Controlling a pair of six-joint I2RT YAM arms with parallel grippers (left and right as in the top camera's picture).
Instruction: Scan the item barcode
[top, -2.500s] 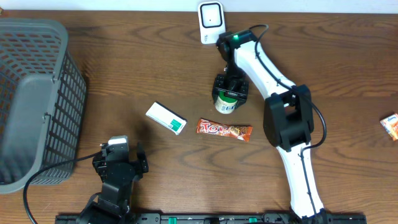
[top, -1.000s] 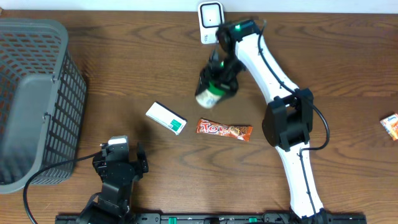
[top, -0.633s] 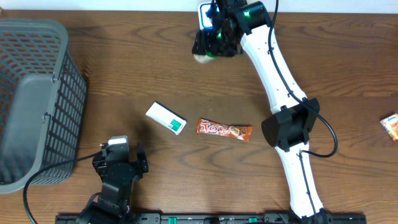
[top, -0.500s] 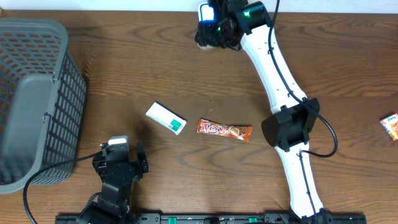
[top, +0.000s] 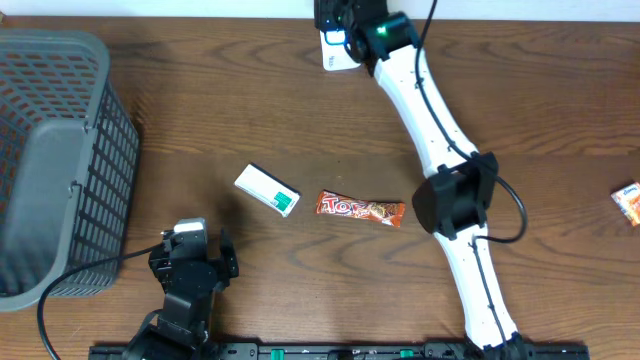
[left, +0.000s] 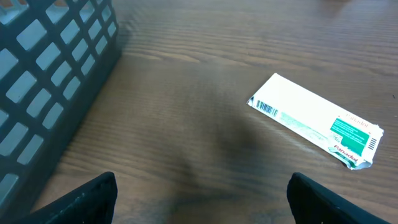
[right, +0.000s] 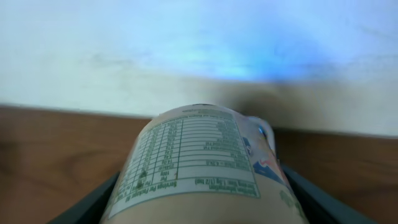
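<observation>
my right pincer (top: 342, 20) grips the printed cup (right: 196, 155), its long axis pointing ahead, right at the barcode scanner (top: 336, 58). my left pincer (left: 202, 196) sits open and empty, far off.

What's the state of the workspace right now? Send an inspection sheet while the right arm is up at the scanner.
Surface: wooden table, no spills seen.
Job's things: cup held at the scanner by the far edge; its printed label faces the wrist camera.
Clutter: white-and-green box, candy bar, snack packet at the right edge, grey basket on the left.
Grippers: right gripper shut on the cup; left gripper open, empty.
Cables: black cable loops beside the basket; another cable at the right arm's elbow.
Surroundings: pale wall behind the table.
</observation>
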